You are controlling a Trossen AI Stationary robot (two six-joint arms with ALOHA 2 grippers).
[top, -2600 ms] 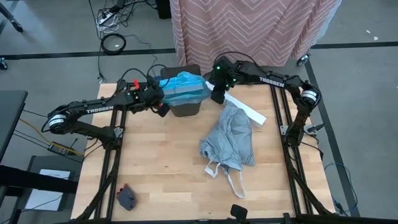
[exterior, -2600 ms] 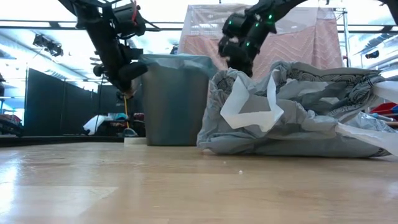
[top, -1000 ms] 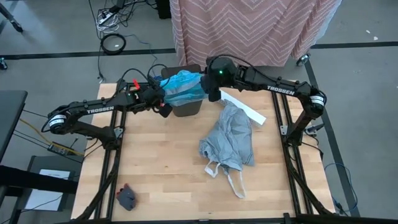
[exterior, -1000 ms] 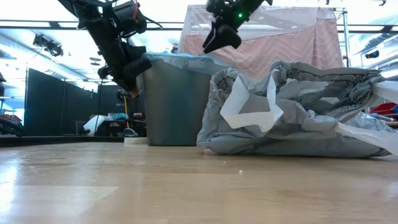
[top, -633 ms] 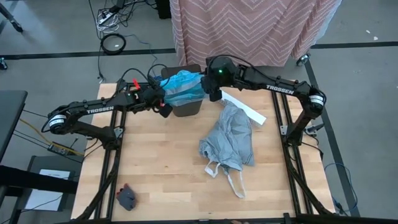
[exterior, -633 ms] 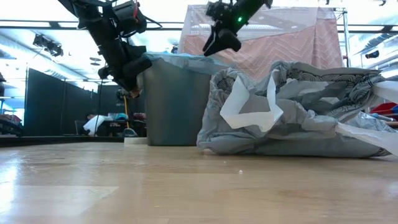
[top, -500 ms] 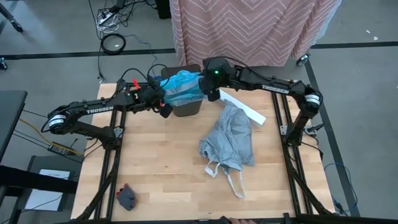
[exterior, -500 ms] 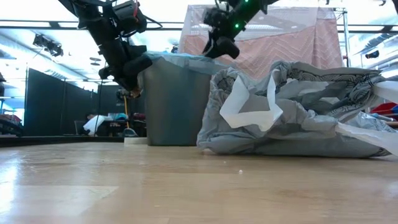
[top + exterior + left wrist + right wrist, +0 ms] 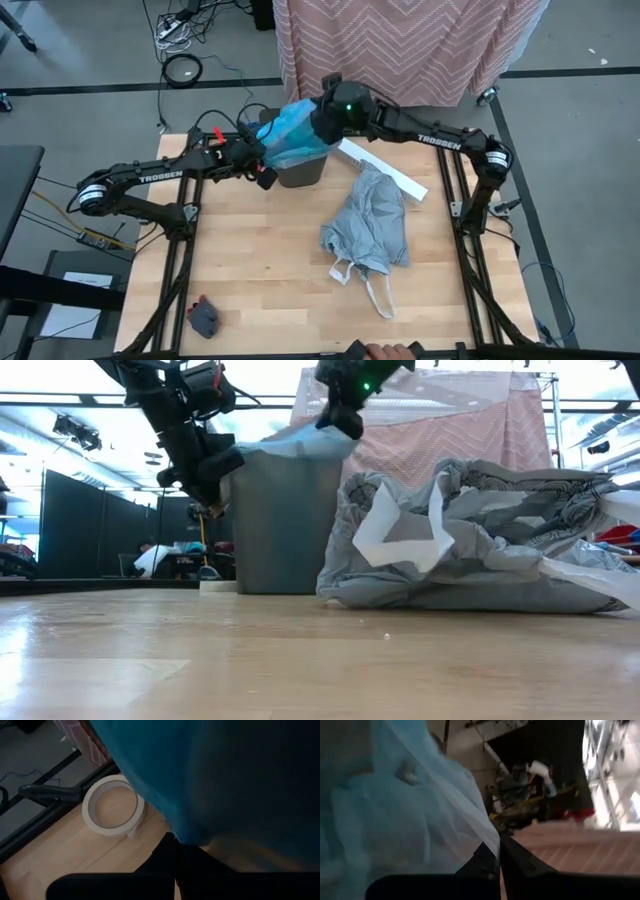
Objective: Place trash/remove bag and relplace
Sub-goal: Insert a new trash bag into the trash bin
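A grey bin (image 9: pixel 280 530) stands at the table's far middle with the turquoise bag (image 9: pixel 290 140) draped over its top. My left gripper (image 9: pixel 262 160) is shut at the bin's left side, on the bag. My right gripper (image 9: pixel 318 120) is shut on the bag above the bin's right rim. The grey bag (image 9: pixel 368 225) lies crumpled on the table to the right of the bin, resting on its side with its loop handles toward the near edge. No loose trash shows. My left gripper is shut on the turquoise bag's left part (image 9: pixel 172 827), beside the bin's left wall; the bag itself hides how many layers lie between the fingers. My right gripper pinches the bag's thin right edge (image 9: pixel 492 840) between its two fingers, coming nearly level from the table's right. That edge (image 9: pixel 325 440) is raised above the bin's rim and the film slopes down from it toward the left.
A long white box (image 9: pixel 385 170) lies slanting behind the grey bag. A white tape ring (image 9: pixel 112 805) lies on the table beside the bin. A small dark object (image 9: pixel 204 317) sits near the front left corner. A pink patterned curtain (image 9: pixel 400 40) hangs behind the table.
My right gripper has gone up and toward the table's left over the bin while rolling, then shut on the turquoise bag's right edge. The bag's right edge has lifted off the bin's rim; the left side has stayed where my left gripper holds it.
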